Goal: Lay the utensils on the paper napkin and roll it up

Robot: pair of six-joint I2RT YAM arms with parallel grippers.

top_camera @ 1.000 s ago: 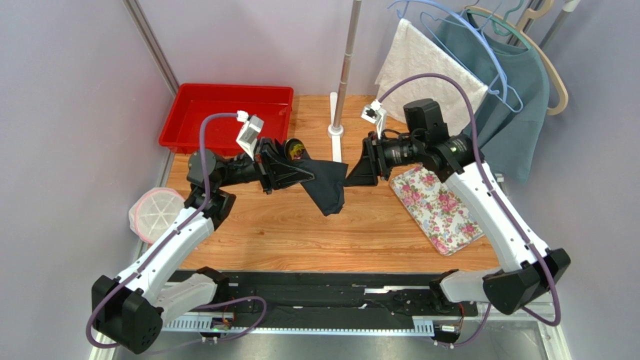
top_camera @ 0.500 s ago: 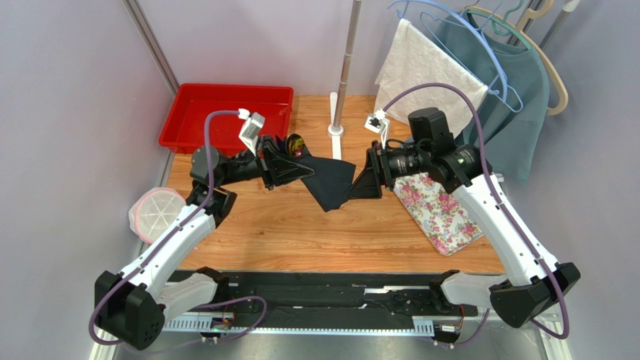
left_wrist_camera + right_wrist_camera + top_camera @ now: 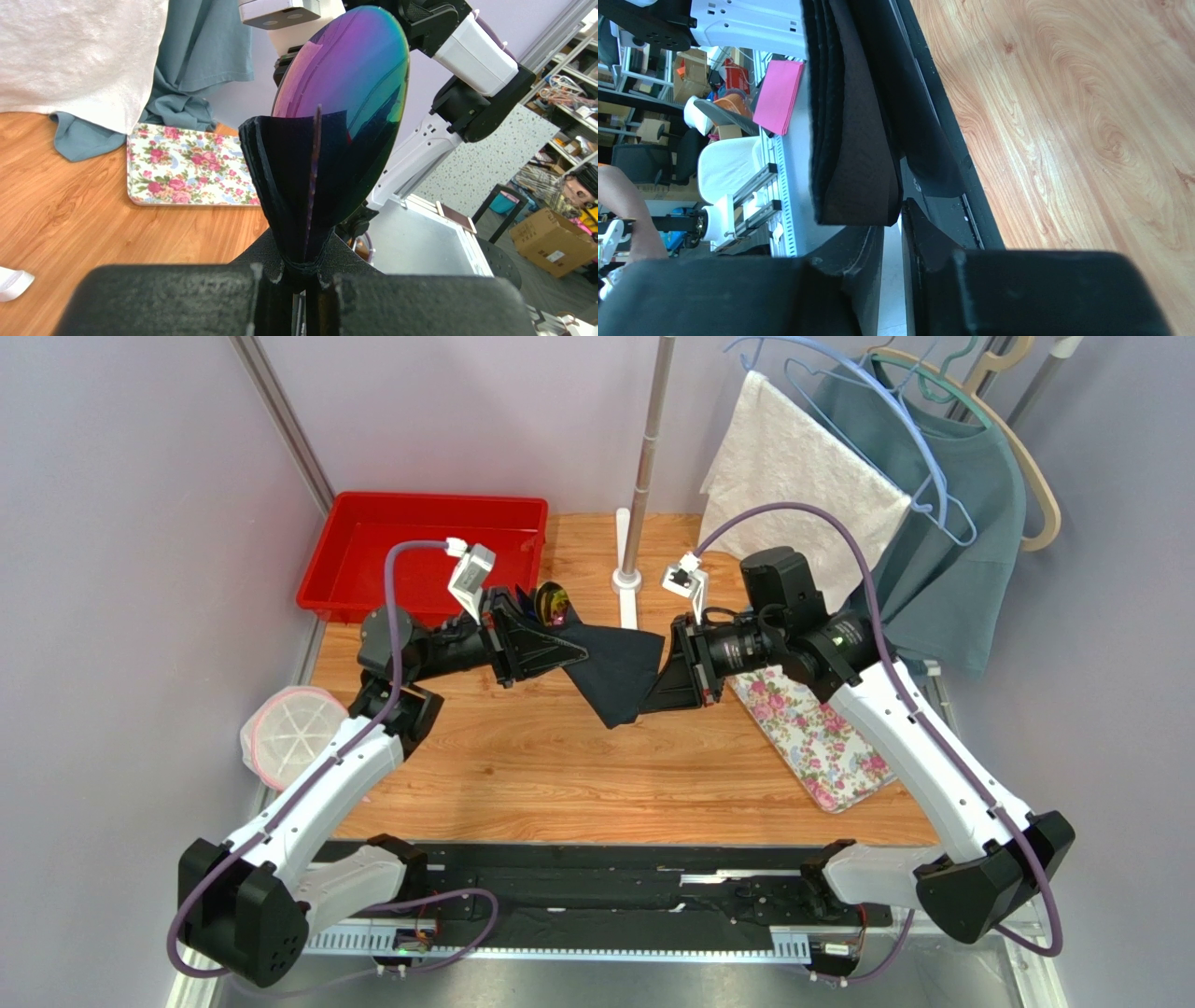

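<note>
We see the napkin (image 3: 619, 676), a creased matte black sheet, hanging above the table at the middle of the top view. The left gripper (image 3: 575, 651) is pinched on its left end, which cups an iridescent spoon (image 3: 351, 91). The right gripper (image 3: 658, 679) is closing beside its folded right edge.

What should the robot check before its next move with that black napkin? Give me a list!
1. The left gripper is shut on the napkin: ok.
2. The right gripper is shut on the napkin: not ok, it is still closing beside it.
3. The napkin lies flat on the table: not ok, it hangs between the grippers.
4. The spoon sits in the napkin's fold: ok.
5. Other utensils are wrapped in too: cannot tell.
</note>
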